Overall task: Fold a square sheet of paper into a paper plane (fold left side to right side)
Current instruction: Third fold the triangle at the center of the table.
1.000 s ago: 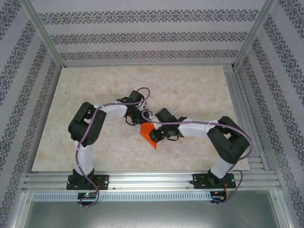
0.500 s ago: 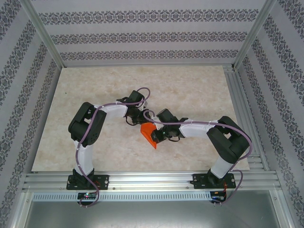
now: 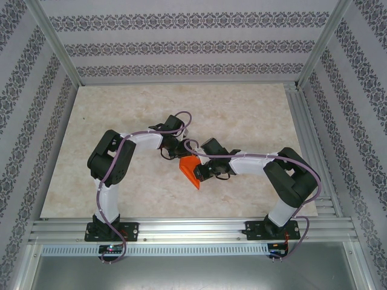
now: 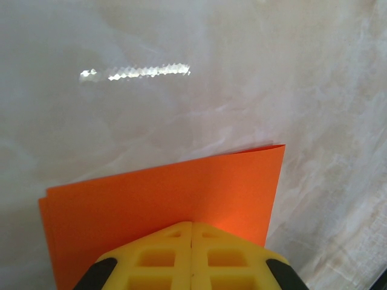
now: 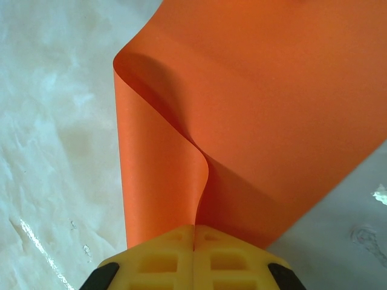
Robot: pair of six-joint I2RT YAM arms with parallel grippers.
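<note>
We see the right gripper with its yellow fingers pressed together on the square sheet of paper, pinching an edge where the orange sheet curls up out of the seam between them and spreads away over the pale marbled table. The left gripper has its fingers closed against each other with nothing between them, tips over the flat, doubled part of the sheet, though we cannot tell whether they touch it. From above, we find the paper between the two wrists, around the table's middle.
</note>
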